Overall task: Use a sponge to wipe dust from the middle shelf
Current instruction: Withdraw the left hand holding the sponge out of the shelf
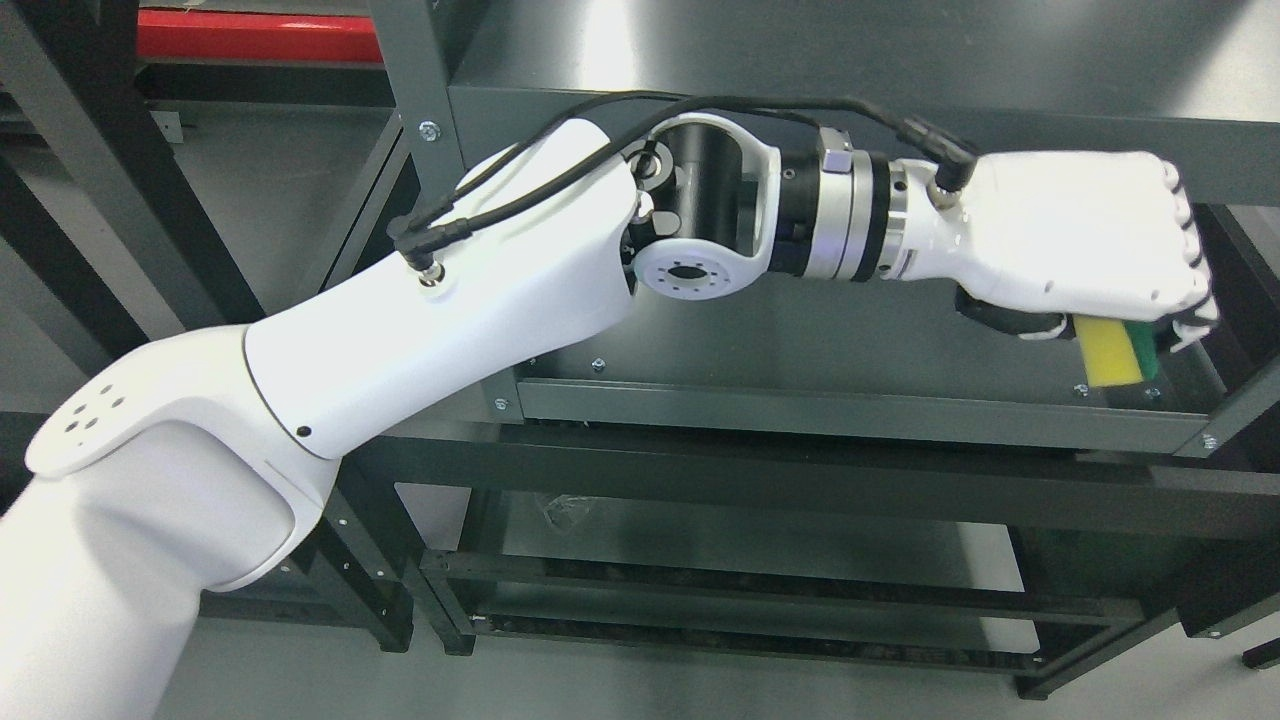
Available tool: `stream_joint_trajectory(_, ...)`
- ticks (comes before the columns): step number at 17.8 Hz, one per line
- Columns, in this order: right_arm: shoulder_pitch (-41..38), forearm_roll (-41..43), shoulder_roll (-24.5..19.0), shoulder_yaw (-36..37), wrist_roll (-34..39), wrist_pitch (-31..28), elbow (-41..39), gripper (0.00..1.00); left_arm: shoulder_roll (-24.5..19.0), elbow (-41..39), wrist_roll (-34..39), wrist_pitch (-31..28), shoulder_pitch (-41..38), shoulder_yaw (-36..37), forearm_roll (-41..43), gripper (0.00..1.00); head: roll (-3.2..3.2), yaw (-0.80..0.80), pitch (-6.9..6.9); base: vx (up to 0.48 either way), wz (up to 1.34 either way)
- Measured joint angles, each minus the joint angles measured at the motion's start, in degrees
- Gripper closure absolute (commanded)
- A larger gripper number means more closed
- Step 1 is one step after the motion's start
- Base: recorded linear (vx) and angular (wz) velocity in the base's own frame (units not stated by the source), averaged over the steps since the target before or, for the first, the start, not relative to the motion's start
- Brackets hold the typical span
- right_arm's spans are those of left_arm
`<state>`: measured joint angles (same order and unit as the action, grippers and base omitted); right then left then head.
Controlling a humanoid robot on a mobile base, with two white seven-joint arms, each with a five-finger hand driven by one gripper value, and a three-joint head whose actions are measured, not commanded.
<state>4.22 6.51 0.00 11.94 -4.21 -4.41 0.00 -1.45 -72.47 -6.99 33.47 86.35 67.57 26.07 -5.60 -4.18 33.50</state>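
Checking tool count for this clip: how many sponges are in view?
1. The sponge, yellow with a green edge, is gripped in the left hand at the middle shelf's right end. Others may be hidden.

The left hand (1090, 250) reaches across the middle shelf (850, 410) to its right end, where the sponge (1110, 352) sits below the hand, above the shelf's front rim.

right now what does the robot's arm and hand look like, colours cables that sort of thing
Only the left arm shows. It has smooth glossy white shells, with a cluster of small dark holes at the elbow. The wrist joint is black and white, followed by silver and black metal rings. Black cables run along the outside, plugging into the forearm and the hand's base. The left hand is white with dark finger joints.
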Motion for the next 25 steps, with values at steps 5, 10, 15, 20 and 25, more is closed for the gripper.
stream_joint_trajectory(5,0.00,0.00,0.00,0.00,0.00,0.01,0.00,0.00,0.61,-0.02,-0.51,0.30,-10.71,3.09,-2.13,0.98,0.00,0.00,0.00,0.000,0.00)
stream_joint_trajectory(10,0.01,0.00,0.00,0.00,-0.02,0.03,0.00,0.00,0.94,0.63,-1.07,0.16,-32.03,-4.68,-2.95,0.98,0.00,0.00,0.00,0.000,0.00)
stream_joint_trajectory(15,0.00,0.00,0.00,0.00,-0.02,0.03,0.00,0.00,1.14,-0.22,6.93,-0.34,-50.49,-17.59,-5.83,0.99,0.00,0.00,0.00,0.000,0.00)
stream_joint_trajectory(20,0.00,0.00,0.00,0.00,-0.01,0.03,0.00,0.00,1.26,-5.01,13.34,-6.69,-62.39,-30.27,-12.31,1.00,0.00,0.00,0.00,0.000,0.00)
stream_joint_trajectory(25,0.00,0.00,0.00,0.00,-0.02,0.03,0.00,0.00,1.35,-12.03,14.02,-9.51,-73.23,-39.71,-20.85,1.00,0.00,0.00,0.00,0.000,0.00)
